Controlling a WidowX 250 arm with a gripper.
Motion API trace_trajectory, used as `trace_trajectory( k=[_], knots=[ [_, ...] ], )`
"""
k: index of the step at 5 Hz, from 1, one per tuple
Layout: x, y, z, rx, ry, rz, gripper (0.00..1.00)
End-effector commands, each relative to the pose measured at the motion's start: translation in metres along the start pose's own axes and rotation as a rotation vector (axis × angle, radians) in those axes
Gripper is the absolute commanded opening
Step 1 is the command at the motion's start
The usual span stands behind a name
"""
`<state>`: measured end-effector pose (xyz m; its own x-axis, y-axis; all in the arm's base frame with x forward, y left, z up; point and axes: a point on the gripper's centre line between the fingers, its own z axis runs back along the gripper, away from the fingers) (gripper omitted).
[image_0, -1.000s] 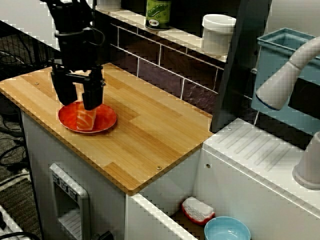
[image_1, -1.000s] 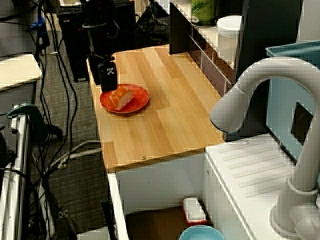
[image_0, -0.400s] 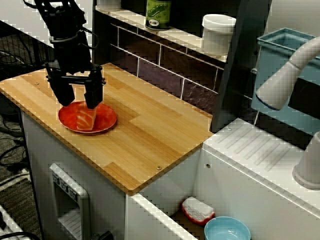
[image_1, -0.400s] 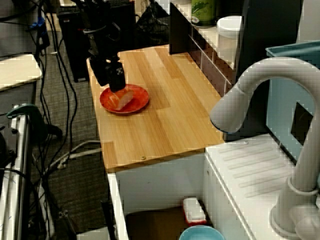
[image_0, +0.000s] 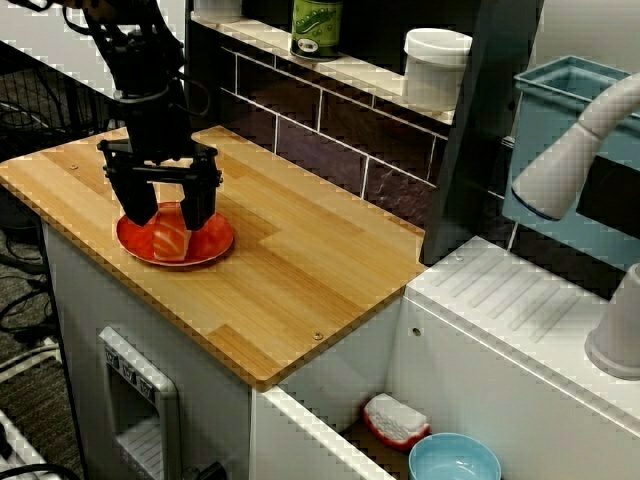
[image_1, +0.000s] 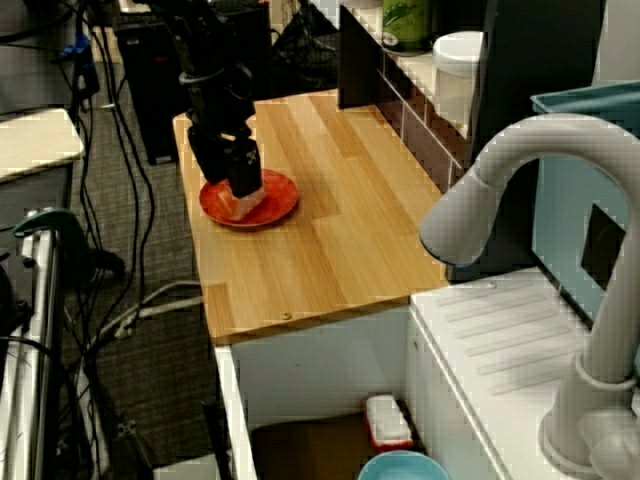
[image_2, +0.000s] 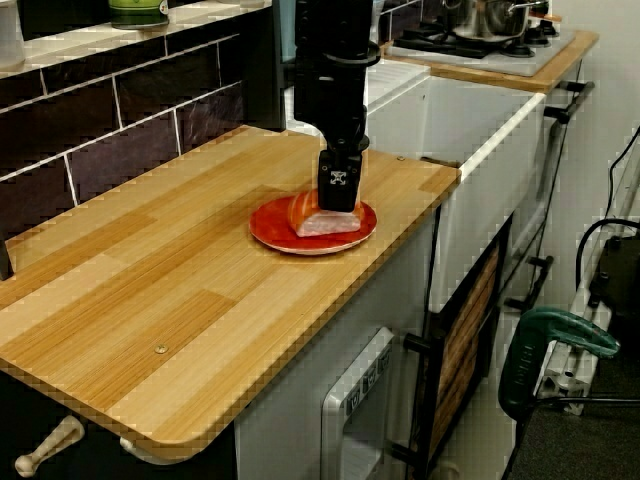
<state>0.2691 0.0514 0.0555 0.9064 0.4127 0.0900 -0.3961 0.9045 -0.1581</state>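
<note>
Gripper (image_0: 170, 214) has lowered astride salmon sushi (image_0: 171, 241) on wooden counter (image_0: 300, 270).

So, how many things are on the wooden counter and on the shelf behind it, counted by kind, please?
Plate: 1, red
Sushi piece: 1, lying on the plate
Green can: 1
White tub: 1
Total: 4 (one more white thing on the shelf is cut off at the picture's top edge and is left out)
</note>
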Motion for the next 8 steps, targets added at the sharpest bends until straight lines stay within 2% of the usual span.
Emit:
trace_trajectory(
  k=[1, 4, 5, 6, 8],
  knots=[
    [0.006, -0.004, 0.01, 0.005, -0.035, -0.004, 1.0],
    [0.009, -0.006, -0.001, 0.037, -0.021, -0.012, 1.0],
    [0.007, -0.005, -0.006, 0.054, -0.021, -0.022, 0.0],
    [0.007, -0.005, -0.008, 0.059, -0.016, -0.04, 0.0],
    [0.012, -0.014, 0.008, 0.023, 0.027, -0.07, 0.0]
  ],
)
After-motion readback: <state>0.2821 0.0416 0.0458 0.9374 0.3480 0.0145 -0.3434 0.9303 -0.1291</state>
